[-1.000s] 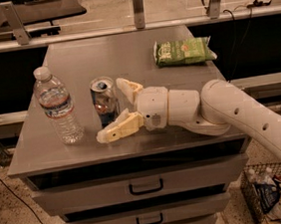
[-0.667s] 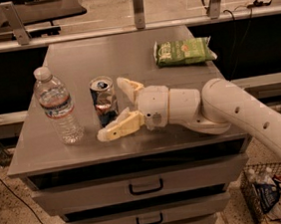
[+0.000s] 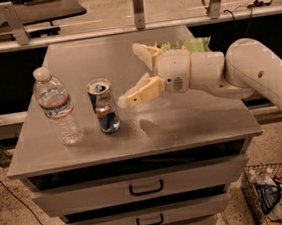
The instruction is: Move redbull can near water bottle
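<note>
Gripper (image 3: 133, 75) on the white arm (image 3: 257, 67) hangs above the grey cabinet top (image 3: 197, 123), its two cream fingers spread wide. It holds nothing. One finger points up and back; the other reaches down and left, its tip just beside the redbull can (image 3: 104, 107) — whether they touch, I cannot tell. The can stands upright on the cabinet top, near the water bottle (image 3: 57, 109), which stands upright to its left. A green bag (image 3: 186, 44) lies behind the gripper.
</note>
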Controlling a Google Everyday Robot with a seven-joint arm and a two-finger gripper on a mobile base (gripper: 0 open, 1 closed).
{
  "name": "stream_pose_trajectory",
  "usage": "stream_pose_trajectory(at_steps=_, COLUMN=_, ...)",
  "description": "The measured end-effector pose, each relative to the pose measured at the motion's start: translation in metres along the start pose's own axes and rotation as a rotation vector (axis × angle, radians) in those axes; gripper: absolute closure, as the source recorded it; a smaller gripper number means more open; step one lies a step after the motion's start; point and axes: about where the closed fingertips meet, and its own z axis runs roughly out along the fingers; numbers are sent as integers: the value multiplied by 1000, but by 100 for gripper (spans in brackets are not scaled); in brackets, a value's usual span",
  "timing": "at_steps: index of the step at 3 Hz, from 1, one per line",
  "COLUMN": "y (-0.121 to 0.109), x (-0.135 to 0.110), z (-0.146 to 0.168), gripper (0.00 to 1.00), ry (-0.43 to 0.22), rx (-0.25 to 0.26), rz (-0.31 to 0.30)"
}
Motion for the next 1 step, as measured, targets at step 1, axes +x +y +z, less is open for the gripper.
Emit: stream_pose_trajectory(at_steps=1, y=0, x=0, z=0, gripper=0, ry=0, rx=0, rz=0)
